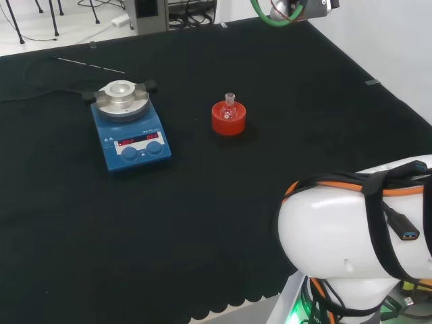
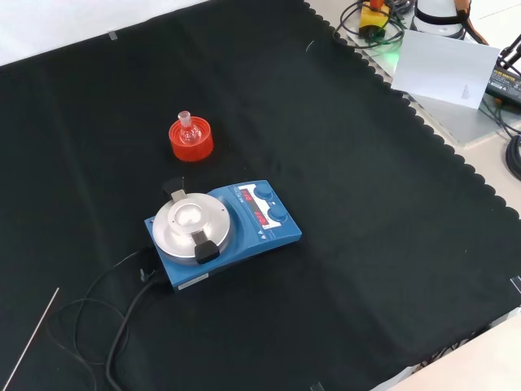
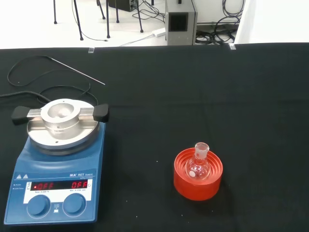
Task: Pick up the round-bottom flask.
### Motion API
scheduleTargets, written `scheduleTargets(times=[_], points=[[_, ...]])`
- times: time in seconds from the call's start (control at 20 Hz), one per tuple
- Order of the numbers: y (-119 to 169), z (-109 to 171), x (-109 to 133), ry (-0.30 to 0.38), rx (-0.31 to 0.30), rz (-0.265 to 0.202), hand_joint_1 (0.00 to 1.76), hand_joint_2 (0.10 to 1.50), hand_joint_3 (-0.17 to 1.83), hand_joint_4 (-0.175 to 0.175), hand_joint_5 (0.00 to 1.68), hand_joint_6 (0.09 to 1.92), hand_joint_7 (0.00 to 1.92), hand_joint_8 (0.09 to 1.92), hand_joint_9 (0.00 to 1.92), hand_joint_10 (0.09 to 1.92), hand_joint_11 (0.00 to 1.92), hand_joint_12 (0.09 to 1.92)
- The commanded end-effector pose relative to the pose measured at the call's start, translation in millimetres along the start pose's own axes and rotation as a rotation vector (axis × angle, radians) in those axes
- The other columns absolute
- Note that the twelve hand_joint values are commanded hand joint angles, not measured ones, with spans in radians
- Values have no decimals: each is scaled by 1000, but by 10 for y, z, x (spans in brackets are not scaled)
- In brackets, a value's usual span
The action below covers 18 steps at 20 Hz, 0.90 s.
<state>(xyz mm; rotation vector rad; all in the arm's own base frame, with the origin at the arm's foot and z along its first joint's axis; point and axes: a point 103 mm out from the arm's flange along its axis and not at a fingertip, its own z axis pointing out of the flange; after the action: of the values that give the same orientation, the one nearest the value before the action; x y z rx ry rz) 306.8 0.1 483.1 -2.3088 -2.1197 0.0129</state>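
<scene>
One small clear flask [image 1: 229, 105] with a round body and a short neck stands upright in one red ribbed ring stand [image 1: 229, 120] on the black cloth [image 1: 202, 223]. The glass is hard to make out against the red: from the head camera the neck and a few glints are all that read clearly, and whether the flask holds anything cannot be told. The front camera shows the flask [image 2: 190, 130] and stand [image 2: 191, 141] above and slightly left of one blue hotplate stirrer [image 2: 224, 232], near it but apart; the wrist camera shows the flask [image 3: 198, 165] seated in the middle of the stand [image 3: 198, 176], touched by nothing. The stirrer carries one round silver top plate [image 1: 121, 98] crossed by a bar with two black ends, two blue knobs [image 1: 140, 150] and a red display, too small to read from the head camera. One black cable [image 2: 106, 309] loops from the stirrer over the cloth, and one thin metal rod [image 3: 77, 71] lies well beyond it, cut off by the frame edge in the front camera. The arm's white link [image 1: 351, 236] bulks at the lower right from the head camera, partly cut off. Whether the hand is wide, narrow or holding anything cannot be told.
</scene>
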Motion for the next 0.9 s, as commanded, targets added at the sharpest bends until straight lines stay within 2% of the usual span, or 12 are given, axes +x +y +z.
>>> scheduleTargets(times=[0.05, 0.15, 0.25, 0.65, 0.75, 0.8, 0.9], points=[[-1, -3, -7, -9, -12, 1, 33, 1181, 576, -12, 173, 291, 73, 543, 160, 615, 0, 999], [2, -3, -17, -10, -10, 3, 8, 1279, 397, -9, 228, 150, 91, 495, 167, 585, 0, 984], [6, 0, -20, -14, -8, 4, 1, 1317, 324, -8, 253, 90, 100, 473, 172, 572, 0, 978], [96, 70, -91, -7, 13, 27, 36, 1310, 273, -8, 254, 87, 99, 458, 172, 565, 0, 972], [119, 106, -122, 3, 13, 35, 70, 1295, 258, -8, 251, 87, 99, 455, 171, 564, 0, 970], [153, 148, -214, 41, 31, 58, 97, 1284, 251, -8, 250, 87, 100, 454, 172, 565, 0, 970], [203, 227, -199, 41, 33, 55, 164, 1258, 236, -7, 249, 87, 103, 454, 176, 568, 0, 971]])
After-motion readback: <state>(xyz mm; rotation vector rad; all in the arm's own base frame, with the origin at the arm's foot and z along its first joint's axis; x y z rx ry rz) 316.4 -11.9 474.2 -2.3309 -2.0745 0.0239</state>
